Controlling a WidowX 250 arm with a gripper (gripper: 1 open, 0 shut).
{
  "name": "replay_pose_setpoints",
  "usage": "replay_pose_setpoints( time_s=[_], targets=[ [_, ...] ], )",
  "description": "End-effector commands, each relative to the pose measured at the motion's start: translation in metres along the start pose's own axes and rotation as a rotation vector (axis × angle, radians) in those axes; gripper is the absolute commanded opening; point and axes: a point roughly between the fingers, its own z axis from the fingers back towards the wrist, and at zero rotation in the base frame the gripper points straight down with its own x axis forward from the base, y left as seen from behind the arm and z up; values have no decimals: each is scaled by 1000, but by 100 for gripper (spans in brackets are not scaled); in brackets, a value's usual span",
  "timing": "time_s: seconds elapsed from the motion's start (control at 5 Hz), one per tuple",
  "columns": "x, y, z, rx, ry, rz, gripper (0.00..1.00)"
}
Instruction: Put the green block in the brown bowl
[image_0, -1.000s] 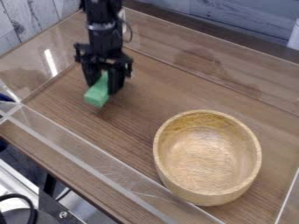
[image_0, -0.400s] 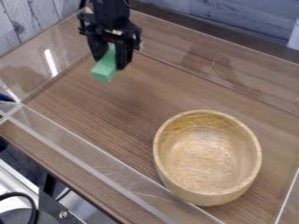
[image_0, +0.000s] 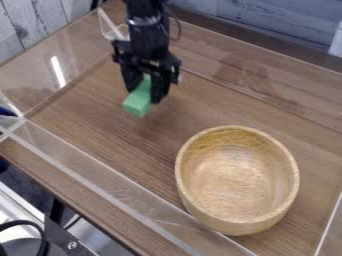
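My gripper (image_0: 144, 98) points straight down over the left middle of the wooden table and is shut on the green block (image_0: 139, 99), a small bright green bar that hangs between the two dark fingers, lifted off the tabletop. The brown bowl (image_0: 195, 192), a large round light-wood bowl with a thick rim, stands at the lower right, empty. The gripper and block are up and to the left of the bowl, well apart from its rim.
A clear acrylic wall (image_0: 80, 170) runs along the front and left of the wooden table (image_0: 241, 90). A grey plank wall lies behind at the upper left.
The gripper lifted the green block off the table and carried it to the right, toward the bowl. The bowl has not moved.
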Motion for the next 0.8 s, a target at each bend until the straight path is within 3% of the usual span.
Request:
replay_pose_setpoints(
  time_s=[0.0,0.6],
  targets=[
    [15,4,6,17,-47,11,0],
    [22,9,19,8,-87,37,0]
  ],
)
